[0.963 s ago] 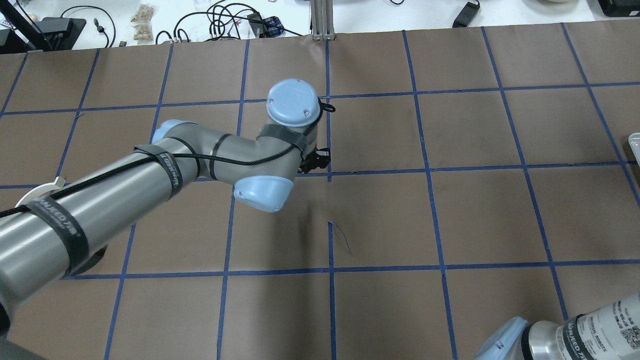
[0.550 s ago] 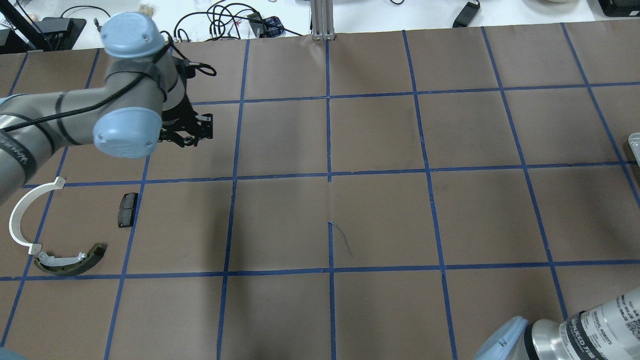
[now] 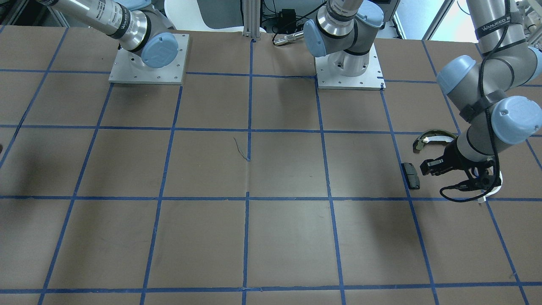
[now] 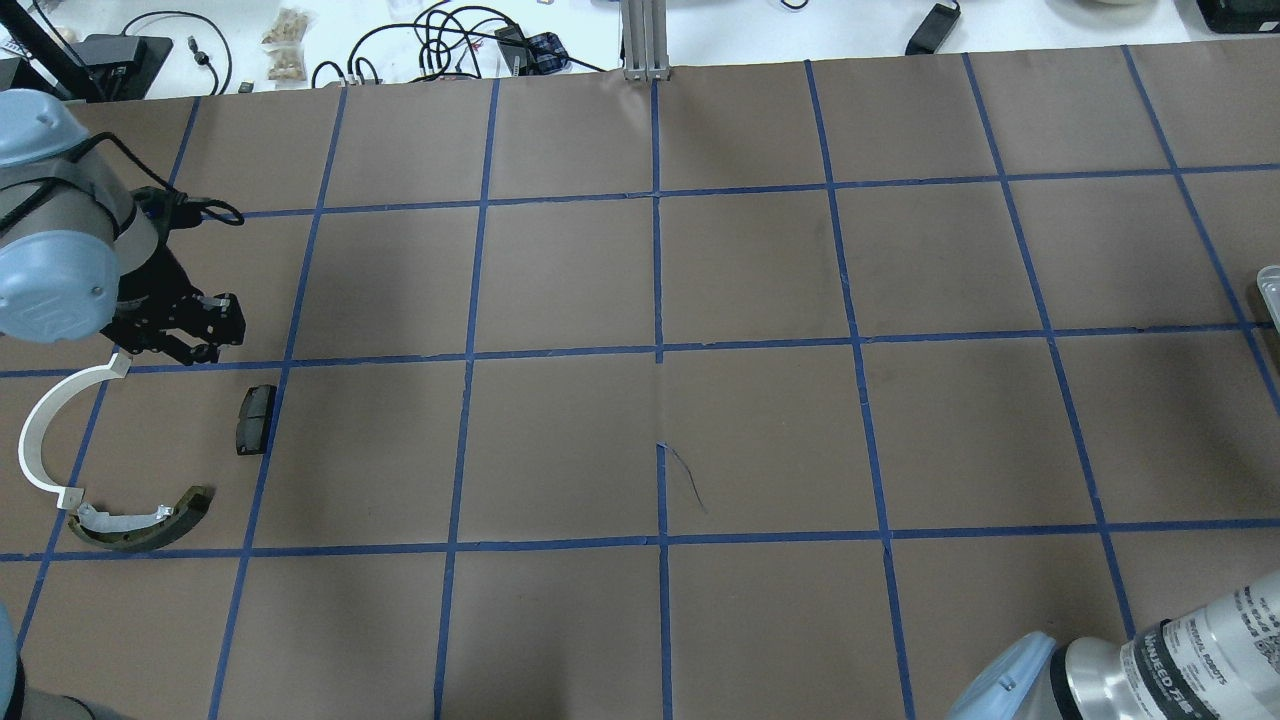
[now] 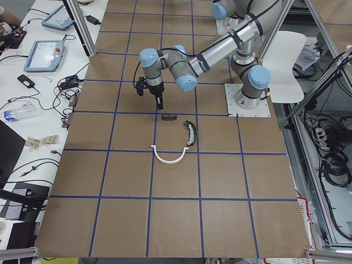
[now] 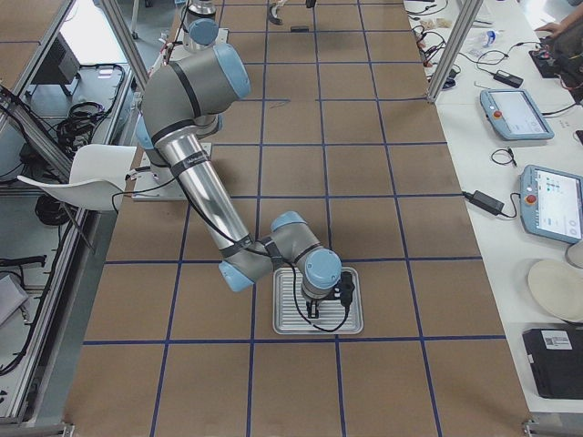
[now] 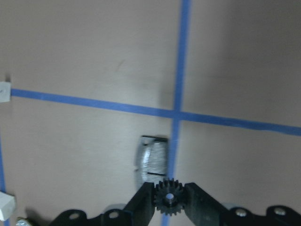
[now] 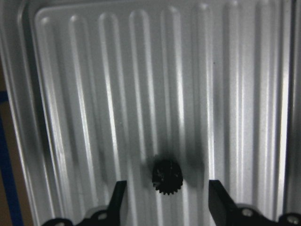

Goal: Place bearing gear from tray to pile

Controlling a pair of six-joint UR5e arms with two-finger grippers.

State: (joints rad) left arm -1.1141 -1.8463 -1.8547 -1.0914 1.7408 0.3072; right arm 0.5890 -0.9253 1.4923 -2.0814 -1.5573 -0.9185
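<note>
Left gripper [image 7: 168, 200] jaws narrow, clamping bearing gear [image 7: 168, 197] above surface; black pad [image 7: 151, 162] of pile just ahead of jaws. Right gripper [image 8: 164, 197] well apart from pad, jaws wide over tray [image 8: 70, 94], second gear [image 8: 167, 176] between.

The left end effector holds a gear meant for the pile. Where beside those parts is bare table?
Bare table lies between the white half-ring, the black pad and the olive shoe, and across the squares from the pad toward the middle. Crowded only where the ring's end sits by the shoe.
</note>
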